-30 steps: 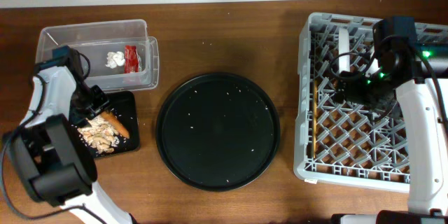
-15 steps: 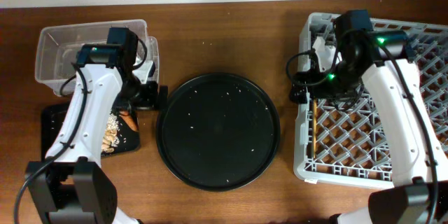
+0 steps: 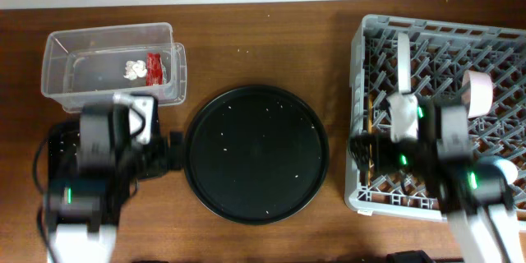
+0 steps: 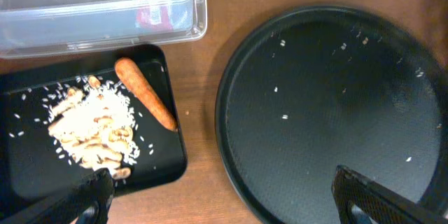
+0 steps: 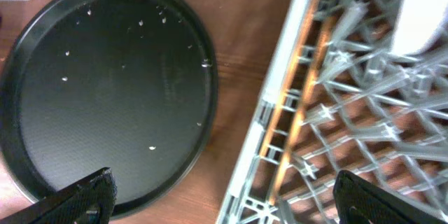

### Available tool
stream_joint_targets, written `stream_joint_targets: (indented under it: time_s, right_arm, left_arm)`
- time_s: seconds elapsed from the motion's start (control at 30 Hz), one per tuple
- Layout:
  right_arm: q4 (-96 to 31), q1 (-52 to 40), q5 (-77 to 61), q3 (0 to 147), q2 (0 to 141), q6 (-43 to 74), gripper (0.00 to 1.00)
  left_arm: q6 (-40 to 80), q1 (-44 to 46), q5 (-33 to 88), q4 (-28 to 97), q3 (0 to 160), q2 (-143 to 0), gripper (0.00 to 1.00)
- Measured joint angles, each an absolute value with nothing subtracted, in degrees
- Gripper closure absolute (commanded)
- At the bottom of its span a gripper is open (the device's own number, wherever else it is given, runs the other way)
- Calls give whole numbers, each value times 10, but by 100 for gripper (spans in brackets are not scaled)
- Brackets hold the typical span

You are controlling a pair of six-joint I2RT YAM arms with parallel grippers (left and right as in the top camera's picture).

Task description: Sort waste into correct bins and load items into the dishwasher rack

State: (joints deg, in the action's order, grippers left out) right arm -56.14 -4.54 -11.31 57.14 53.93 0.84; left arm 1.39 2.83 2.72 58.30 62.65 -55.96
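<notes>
Widely parted jaws: left gripper, right gripper

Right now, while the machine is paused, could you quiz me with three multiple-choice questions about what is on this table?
1. What state is the round black tray in?
A. Stacked with dishes
B. Turned upside down
C. Bearing only scattered pale specks

2. How many pieces of waste lie in the clear tub?
A. Two
B. None
C. Five

3. Where does the orange carrot lie?
A. In the clear tub
B. In the shallow black tray
C. On the round black tray

Answers:
1 C, since nothing but tiny light specks shows on its surface.
2 A, since only a red wrapper and a white tissue wad sit inside.
3 B, since the left wrist view shows it beside the flaky scraps in that tray.
</notes>
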Motion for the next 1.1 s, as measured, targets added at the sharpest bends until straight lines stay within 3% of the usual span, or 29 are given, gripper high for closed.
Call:
stream_joint_targets:
  time_s: [0.2,0.7,0.83,1.03,1.1]
  right_arm:
    - [-583,-45,-68,544,356,8,2]
    - [-583,-45,-60,542,344,9,1]
    - [-563,-28,-56,524,274,9,2]
    - [-309,-18,-54,339,115,22,2]
    - [-166,-18,-53,230,49,30,2]
  left_arm:
    - [41,28,27,562,538,-375,1]
    - [42,28,27,561,537,-371,1]
    - [42,28,27,561,537,-371,1]
    - [42,28,27,561,534,-370,1]
    - [42,28,27,560,534,-369,1]
